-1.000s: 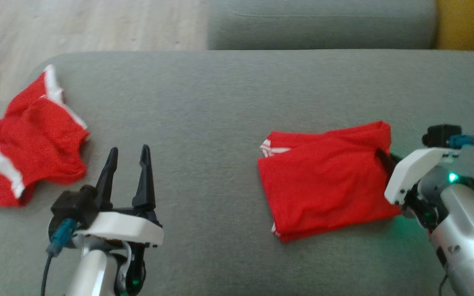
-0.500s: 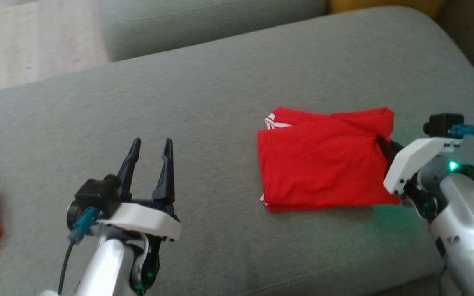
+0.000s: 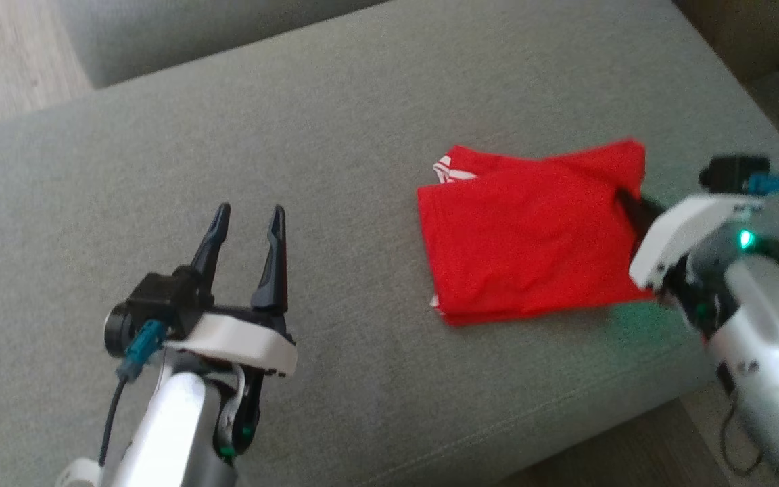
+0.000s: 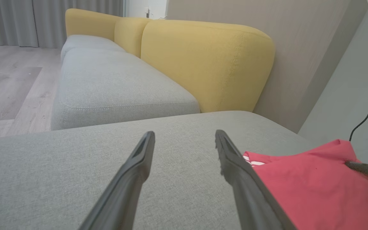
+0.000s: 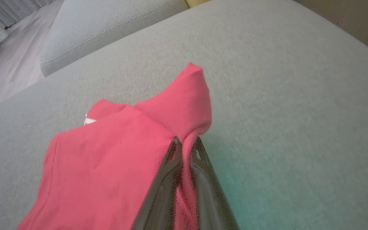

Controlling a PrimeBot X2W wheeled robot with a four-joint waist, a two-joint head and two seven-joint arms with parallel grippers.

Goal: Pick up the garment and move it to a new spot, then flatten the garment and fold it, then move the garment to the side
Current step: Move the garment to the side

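- Folded red garment point(image 3: 525, 250) lies right of centre on the cushion point(image 3: 362, 135), long axis running left to right, striped corner pointing upper left.
- Right gripper point(image 3: 625, 203) clenches its right edge.
- Left gripper point(image 3: 249, 210), lower left, gapes empty.

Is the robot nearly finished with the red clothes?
Nearly. The red garment lies folded in a rectangle on the grey cushion, so flattening and folding look done. The right end effector is shut on its edge; the left end effector is open, off the cloth. Left to do: moving it aside.
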